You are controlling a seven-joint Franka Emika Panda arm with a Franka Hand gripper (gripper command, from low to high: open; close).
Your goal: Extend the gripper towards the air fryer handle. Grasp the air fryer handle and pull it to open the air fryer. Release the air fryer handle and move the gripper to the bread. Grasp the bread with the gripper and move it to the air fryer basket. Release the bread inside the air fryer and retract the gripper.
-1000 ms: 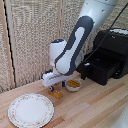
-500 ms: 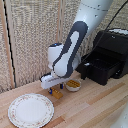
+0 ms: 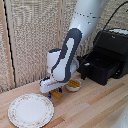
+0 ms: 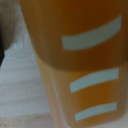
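In the wrist view almost the whole picture is filled by a blurred golden-orange surface, taken to be the bread [image 4: 75, 55], on which three pale blue-grey bars are seen, one above another. A pale woven-looking surface is seen beside it, and a dark patch sits at one edge. The fingers themselves cannot be made out in this view.

In the exterior view, a round plate [image 3: 31, 109] with a patterned rim lies nearest, flat on the wooden table [image 3: 95, 102], towards the exterior view's left. Just behind the plate's far edge the gripper [image 3: 54, 91] is lowered to the tabletop, its flat white block lying almost level. Directly under it, a small golden-brown block of bread [image 3: 58, 94] is seen resting on the wood; only its end shows from below the white block. The claw is spread wide, not pinched on the bread.

Just beside the bread, towards the exterior view's right, a small round bowl [image 3: 73, 85] with yellow-orange food stands on the table. Farther back and to the right the glossy black air fryer [image 3: 113, 40] is seen, with the air fryer basket [image 3: 102, 66] pulled out in front, its dark inside open to view. The bread lies well apart from the basket. A woven screen stands behind everything.
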